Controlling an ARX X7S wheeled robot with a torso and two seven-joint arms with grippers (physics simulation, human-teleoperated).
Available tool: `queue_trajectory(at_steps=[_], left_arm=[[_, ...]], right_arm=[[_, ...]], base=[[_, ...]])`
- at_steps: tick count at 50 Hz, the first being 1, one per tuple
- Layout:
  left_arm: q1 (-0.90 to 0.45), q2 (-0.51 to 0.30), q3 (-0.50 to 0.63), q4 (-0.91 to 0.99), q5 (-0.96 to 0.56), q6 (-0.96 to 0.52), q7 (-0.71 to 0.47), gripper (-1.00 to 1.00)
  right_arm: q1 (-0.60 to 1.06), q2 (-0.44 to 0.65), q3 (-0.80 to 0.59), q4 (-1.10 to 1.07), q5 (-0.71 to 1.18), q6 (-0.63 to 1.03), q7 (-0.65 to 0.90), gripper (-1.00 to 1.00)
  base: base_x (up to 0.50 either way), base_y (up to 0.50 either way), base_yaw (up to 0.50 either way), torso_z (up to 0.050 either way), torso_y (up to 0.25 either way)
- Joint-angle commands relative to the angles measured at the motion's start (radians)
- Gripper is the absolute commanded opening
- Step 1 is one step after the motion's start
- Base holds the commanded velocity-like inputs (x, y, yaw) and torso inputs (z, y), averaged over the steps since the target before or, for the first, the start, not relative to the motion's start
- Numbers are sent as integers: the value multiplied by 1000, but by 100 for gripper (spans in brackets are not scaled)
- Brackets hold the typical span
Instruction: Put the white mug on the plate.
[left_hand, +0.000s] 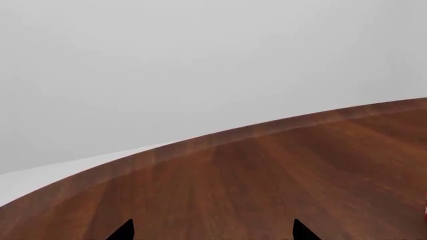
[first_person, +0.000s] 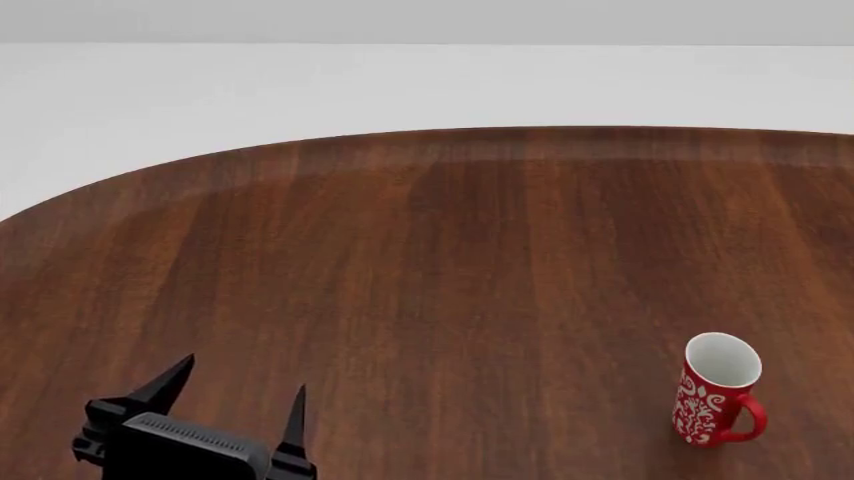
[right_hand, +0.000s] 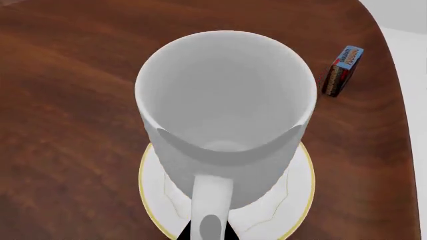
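1. A large dark wooden table (first_person: 441, 260) with a rounded edge and lengthwise grain is shown in all three views, against a pale grey-white surround.
2. The plate (right_hand: 297, 200) is seen only in the right wrist view: a round, shallow white dish with a thin golden rim, lying flat on the table. It is largely covered by the mug above it.
3. The white mug (right_hand: 227, 110) is likewise seen only in the right wrist view. It is glossy, plain and slightly tapered, and stands upright over the plate with its long axis vertical and its open mouth towards the camera. Its loop handle is turned towards the camera. Whether its base touches the plate cannot be told.
4. The right gripper (right_hand: 208, 231) is shown only as dark tips on either side of the handle; it appears closed on the handle.
5. The left gripper (first_person: 234, 405) is seen in the head view, low over the table's near left, its two black pointed fingers spread wide with nothing between them.
6. A red mug (first_person: 717, 390) with white swirls is shown upright in the head view, well apart from the left gripper.
7. A small blue and red box (right_hand: 343, 71) is seen only in the right wrist view, near the table edge.
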Motion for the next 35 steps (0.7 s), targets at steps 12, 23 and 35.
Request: queue_trajectory(at_steps=[12,23,35], left_arm=[[12,-7,5,17,-3,-7,-16,100],[11,-9,11,29,-4,-18,-22,100],[13,-13,16,47,-7,-33,-29,100]], right_arm=[[10,32,13,29,8,-10,3,-100],[29,37,6,81,27,-14,-13,-100],[46,49,3,112,41,-15,-19,-100]], base=[[0,0,0,0,0],[0,0,0,0,0],[0,0,0,0,0]])
